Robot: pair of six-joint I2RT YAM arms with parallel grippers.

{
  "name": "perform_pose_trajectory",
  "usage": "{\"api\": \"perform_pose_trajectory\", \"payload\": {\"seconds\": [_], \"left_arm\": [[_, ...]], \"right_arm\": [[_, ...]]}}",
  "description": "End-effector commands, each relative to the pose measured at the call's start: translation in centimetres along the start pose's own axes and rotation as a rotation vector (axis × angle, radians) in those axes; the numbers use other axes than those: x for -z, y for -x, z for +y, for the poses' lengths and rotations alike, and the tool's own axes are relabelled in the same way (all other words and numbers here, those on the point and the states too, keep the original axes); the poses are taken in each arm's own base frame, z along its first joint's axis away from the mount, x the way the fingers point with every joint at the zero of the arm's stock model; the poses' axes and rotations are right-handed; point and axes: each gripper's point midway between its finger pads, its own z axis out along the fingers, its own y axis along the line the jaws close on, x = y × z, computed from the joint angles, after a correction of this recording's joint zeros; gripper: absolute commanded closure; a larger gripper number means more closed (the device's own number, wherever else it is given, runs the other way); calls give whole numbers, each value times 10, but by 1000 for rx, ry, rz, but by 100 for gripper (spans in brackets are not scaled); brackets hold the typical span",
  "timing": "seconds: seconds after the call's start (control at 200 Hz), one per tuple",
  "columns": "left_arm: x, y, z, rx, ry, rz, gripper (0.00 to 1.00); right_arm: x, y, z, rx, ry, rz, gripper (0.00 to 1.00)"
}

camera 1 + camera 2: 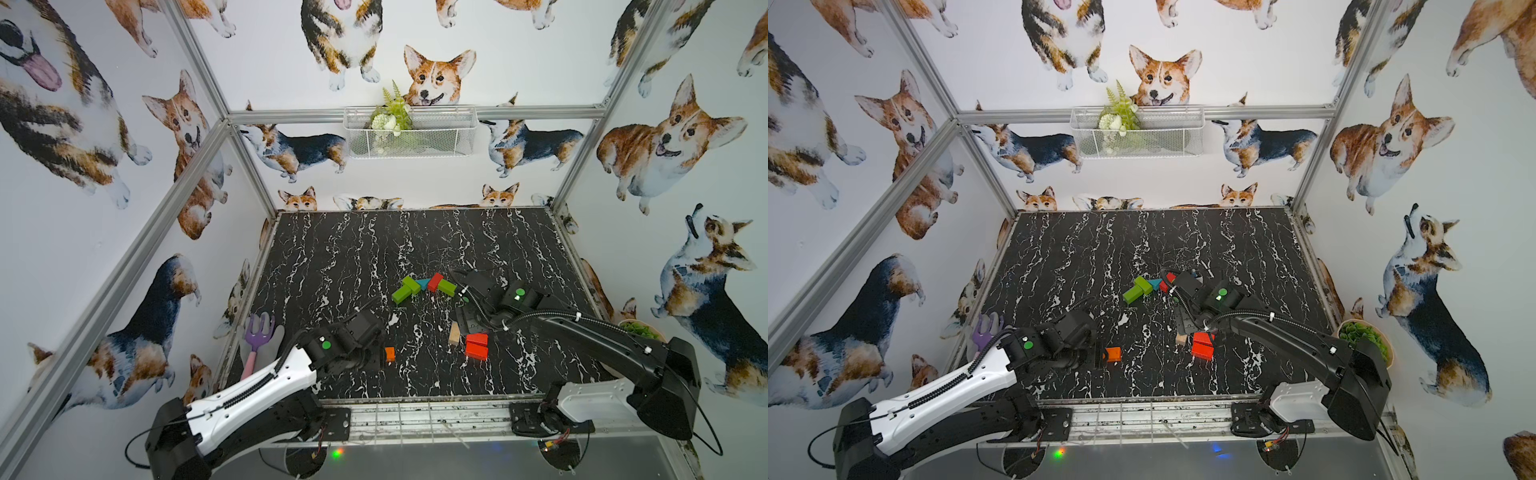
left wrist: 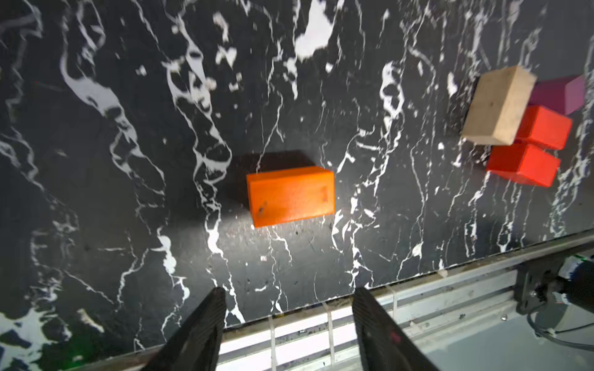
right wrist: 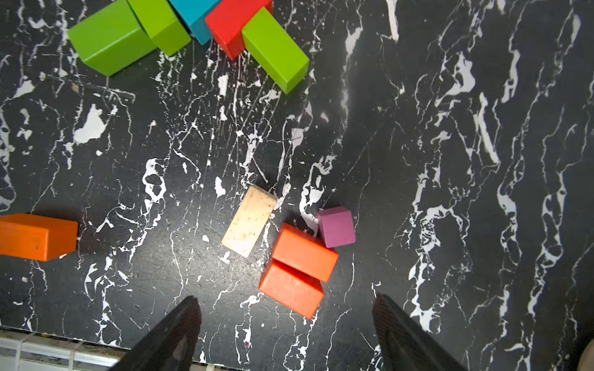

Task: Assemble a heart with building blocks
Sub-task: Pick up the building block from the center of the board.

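Note:
The heart stands as an arched row of touching building blocks mid-table: two green blocks (image 1: 405,291), a teal triangle (image 1: 423,284), a red block (image 1: 435,281) and a green bar (image 1: 446,287). An orange block (image 1: 390,353) lies alone near the front; my left gripper (image 2: 286,294) hovers open and empty just beside it. A plain-wood bar (image 3: 249,220), two red blocks (image 3: 300,269) and a purple cube (image 3: 336,226) lie bunched together. My right gripper (image 3: 287,300) hangs open and empty above the table, close to the nearer red block.
A purple toy garden fork (image 1: 259,332) lies at the table's left edge. A bowl of green leaves (image 1: 640,330) sits at the right edge. The metal rail (image 1: 415,415) runs along the front. A wire basket (image 1: 411,131) hangs on the back wall.

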Motion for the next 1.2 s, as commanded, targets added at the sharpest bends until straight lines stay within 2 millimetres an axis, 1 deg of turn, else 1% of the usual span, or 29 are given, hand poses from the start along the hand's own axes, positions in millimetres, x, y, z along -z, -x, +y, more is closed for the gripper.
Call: {"api": "perform_pose_trajectory", "payload": {"seconds": [0.0, 0.055, 0.08, 0.1, 0.115, 0.13, 0.15, 0.21, 0.26, 0.33, 0.38, 0.495, 0.641, 0.716, 0.801, 0.851, 0.906, 0.951, 0.956, 0.971, 1.046, 1.096, 1.196], "left_arm": [[-5, -6, -3, 95, 29, -29, 32], [-3, -6, -1, 82, 49, -36, 26], [-3, -6, 0, 78, 53, -39, 22], [-3, -5, 1, 74, 56, -43, 20], [-3, -4, 1, 71, 58, -47, 14], [-3, -3, 1, 69, 56, -49, 3], [-2, -2, 0, 68, 53, -53, 0], [1, 3, 0, 68, 47, -66, 0], [4, 7, 1, 70, 46, -79, 0], [9, 16, 4, 77, 39, -97, 0], [11, 21, 6, 92, 25, -103, 0], [21, 35, 7, 121, -38, -119, 0], [38, 51, 13, 101, -37, -180, 0], [40, 55, 13, 91, -34, -186, 0], [36, 56, 14, 92, -27, -170, 0], [33, 57, 13, 91, -26, -161, 0], [33, 58, 13, 91, -22, -158, 0], [33, 60, 14, 89, -11, -162, 0], [33, 60, 14, 89, -10, -163, 0], [34, 61, 15, 90, -4, -167, 0], [36, 65, 21, 102, 20, -190, 0], [37, 67, 24, 115, 23, -203, 0], [37, 74, 30, 161, 25, -226, 0]], "right_arm": [[5, -19, -27, -74, -113, 59, 19], [3, -25, -30, -93, -102, 62, 20], [2, -26, -30, -97, -93, 65, 20], [-2, -31, -27, -111, -57, 86, 20], [-4, -34, -26, -120, -38, 100, 20], [-9, -38, -23, -137, -8, 123, 20], [-11, -40, -22, -142, -2, 133, 20], [-22, -52, -21, -174, 20, 187, 17], [-30, -56, -19, -184, 27, 203, 14], [-39, -55, -15, -200, 37, 206, 10], [-48, -52, -11, -213, 35, 211, 10], [-62, -52, -12, -240, -9, 237, 15], [-76, -51, -18, -274, -70, 250, 22], [-82, -51, -20, -277, -88, 250, 23], [-89, -50, -20, -290, -82, 258, 26], [-89, -50, -21, -290, -92, 271, 28], [-81, -50, -23, -273, -119, 278, 30], [-68, -45, -25, -245, -149, 242, 30], [-62, -43, -25, -232, -158, 223, 30], [-57, -40, -24, -218, -165, 203, 30], [-38, -28, -19, -183, -166, 133, 31], [-38, -23, -10, -177, -130, 137, 32], [-49, -13, 9, -139, -100, 171, 35]]}}
